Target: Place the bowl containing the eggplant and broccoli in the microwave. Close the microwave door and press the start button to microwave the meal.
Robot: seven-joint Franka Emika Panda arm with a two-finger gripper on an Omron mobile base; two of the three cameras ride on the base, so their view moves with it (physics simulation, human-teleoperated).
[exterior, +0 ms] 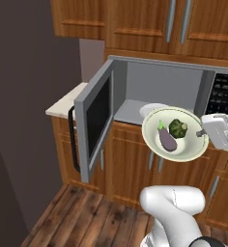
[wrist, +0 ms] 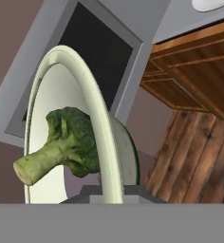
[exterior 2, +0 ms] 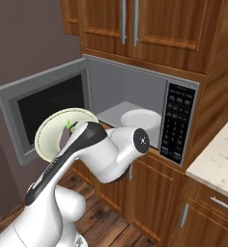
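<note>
Bowl point(exterior: 179, 150) is held at its rim by gripper point(exterior: 203, 132), airborne just outside the front of the microwave point(exterior: 174, 82), still holding eggplant point(exterior: 167, 140) and broccoli point(exterior: 178, 128). Door point(exterior: 94, 124) is swung wide open. A plate point(exterior: 149, 110) sits inside the microwave. Left to do: insert bowl, close door, press start.

Bowl point(exterior: 183, 147): wide, shallow, pale greenish-white, glossy; tilted steeply with its inside turned to the left base view, held in the air in front of the open microwave point(exterior: 159, 87).
Eggplant point(exterior: 167, 140): small, dark purple, green cap; lies inside the bowl, low left.
Broccoli point(exterior: 178, 128): dark green floret, pale stalk; in the bowl just beside the eggplant.
Microwave: grey box, black keypad on its right, grey interior.
Microwave door point(exterior: 94, 125): swung wide open to the left, dark glass, black bar handle.
</note>
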